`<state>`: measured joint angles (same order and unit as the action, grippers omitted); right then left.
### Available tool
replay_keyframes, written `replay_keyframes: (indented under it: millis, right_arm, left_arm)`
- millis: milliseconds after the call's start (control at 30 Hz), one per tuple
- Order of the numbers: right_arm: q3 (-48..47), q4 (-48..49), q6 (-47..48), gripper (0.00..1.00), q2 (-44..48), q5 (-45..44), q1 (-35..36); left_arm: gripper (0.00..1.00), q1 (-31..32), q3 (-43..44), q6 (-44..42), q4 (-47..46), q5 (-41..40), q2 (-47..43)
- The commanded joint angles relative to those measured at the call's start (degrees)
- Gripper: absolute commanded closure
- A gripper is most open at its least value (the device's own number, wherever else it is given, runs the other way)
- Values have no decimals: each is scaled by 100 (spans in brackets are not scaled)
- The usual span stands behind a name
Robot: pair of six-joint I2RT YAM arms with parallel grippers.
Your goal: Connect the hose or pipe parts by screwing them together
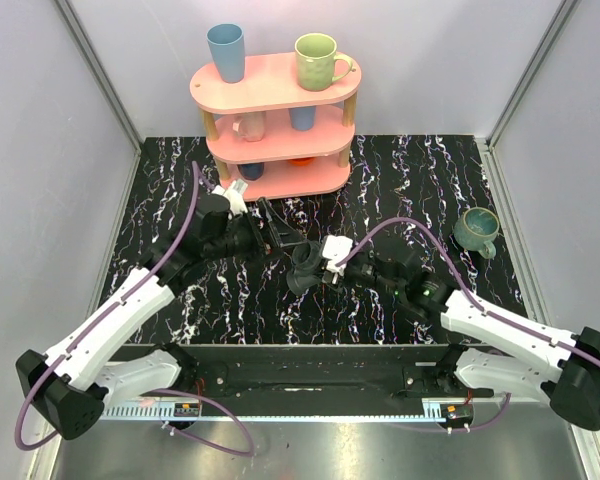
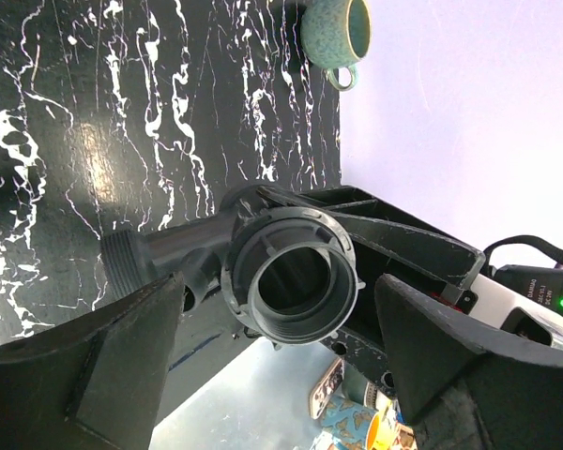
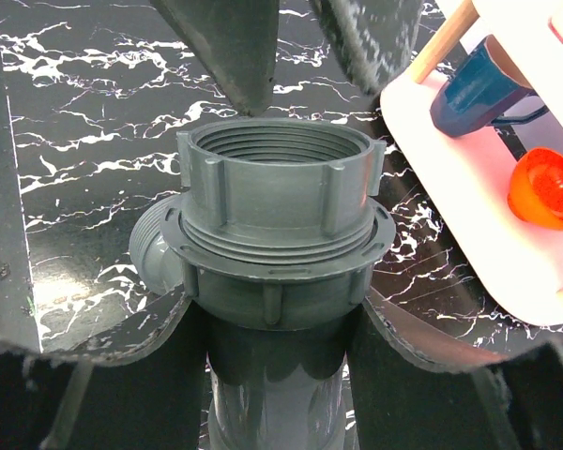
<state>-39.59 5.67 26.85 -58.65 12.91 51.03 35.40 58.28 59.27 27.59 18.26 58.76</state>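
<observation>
The pipe fitting is matt grey plastic, ridged at its threads; the table is glossy marbled black.

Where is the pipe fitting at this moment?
In the top view, the pipe fitting is near the middle of the table, in front of the pink shelf. The right gripper holds it, and the left gripper has open jaws around its threaded ring.

A teal mug stood on the marbled table, well beyond the left fingers. A pink shelf holding a blue cup stood right of the right fingers.
</observation>
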Motion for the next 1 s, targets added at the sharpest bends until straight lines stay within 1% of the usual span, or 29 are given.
replay_keyframes:
  millis: [0,100,167,200,233,333,367,400,433,467,500,533,600,633,667,700,733,800,833,900,933,967]
  right_arm:
    - [-31,583,48,100,-120,-122,74]
    - [-66,602,22,100,-173,-122,92]
    - [-118,558,39,100,-243,-130,101]
    - [-119,549,31,100,-252,-148,109]
    - [-136,549,13,100,-269,-148,101]
    - [-224,497,-83,100,-331,-87,101]
    - [-285,453,-153,100,-357,-60,101]
    - [-312,435,-180,100,-366,-34,101]
    - [-338,400,-189,100,-375,10,101]
    - [-382,382,-233,100,-375,115,101]
    - [-409,356,-250,100,-384,168,101]
    - [-444,330,-277,100,-392,229,101]
    - [-567,250,-400,100,-401,414,101]
    - [-593,233,-435,100,-384,493,101]
    - [-654,180,-496,100,-349,685,101]
    - [-698,136,-514,100,-322,791,92]
    - [-725,110,-549,100,-270,905,101]
    - [-830,-13,-602,100,-226,1292,83]
    - [-848,-31,-637,100,-156,1441,66]
    - [-857,-22,-777,100,-59,1951,-13]
    - [-857,-22,-821,100,55,2118,-40]
    - [-840,-22,-926,100,99,2433,-75]
  left_arm:
    - [14,125,175,156,-114,213,188]
    - [15,169,148,103,-131,178,267]
    - [18,204,122,-37,-184,169,259]
    - [19,231,113,-125,-236,152,267]
    - [24,239,78,-221,-254,125,259]
    - [30,310,-35,-617,-421,169,241]
    - [36,327,-54,-844,-430,99,241]
    - [44,336,-71,-986,-448,81,241]
    - [53,345,-106,-1300,-448,64,241]
    - [63,362,-133,-1477,-518,98,241]
    - [65,363,-176,-1688,-623,203,224]
    - [66,363,-299,-2177,-763,335,189]
    - [68,371,-448,-2733,-1185,879,136]
    - [68,371,-649,-3336,-1343,1081,31]
    - [68,371,-782,-3656,-1692,1535,-48]
    - [69,371,-922,-3998,-1870,1723,-145]
    - [68,371,-1202,-4698,-2020,2029,-363]
    - [67,371,-1380,-5299,-2188,2102,-567]
    - [68,371,-1442,-5877,-2153,2103,-698]
    - [71,363,-1451,-6320,-2030,1787,-752]
    - [73,337,-1408,-6774,-1960,1734,-752]
    - [74,319,-1390,-6979,-1820,1733,-735]
